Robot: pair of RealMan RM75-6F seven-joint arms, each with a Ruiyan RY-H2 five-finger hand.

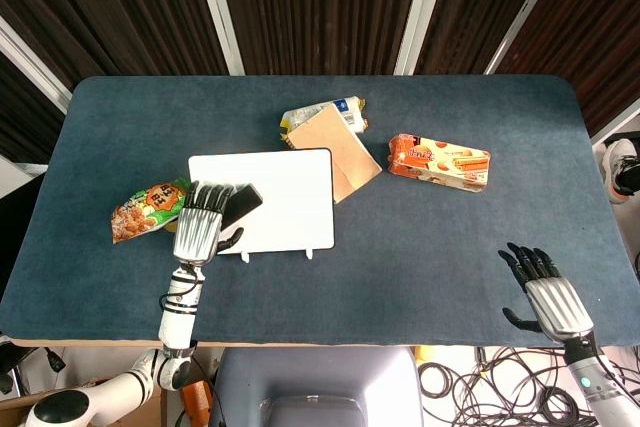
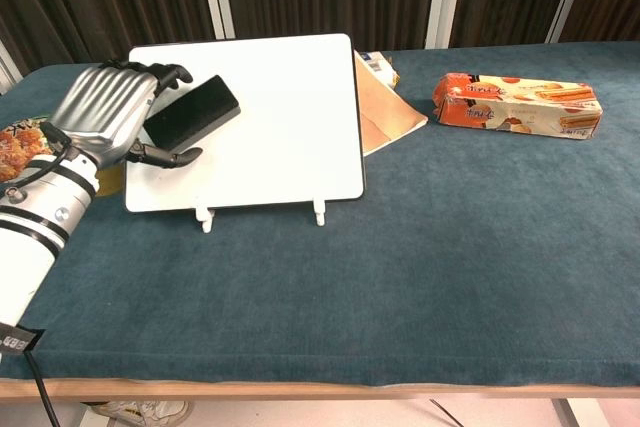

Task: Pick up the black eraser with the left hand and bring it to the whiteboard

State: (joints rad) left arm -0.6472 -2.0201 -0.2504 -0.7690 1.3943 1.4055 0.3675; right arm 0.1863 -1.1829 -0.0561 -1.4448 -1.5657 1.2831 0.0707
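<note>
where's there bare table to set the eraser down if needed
The widest bare stretch lies between the whiteboard and the right hand, below the biscuit box. The far edge is bare too. It is crowded near the left hand: snack bag, whiteboard.

The left hand (image 2: 105, 112) is open around the black eraser (image 2: 192, 111) over the left part of the whiteboard (image 2: 270, 117), which is standing on the blue surface (image 2: 400, 267). An orange biscuit box (image 2: 517, 104) is lying well apart to the right.
</note>
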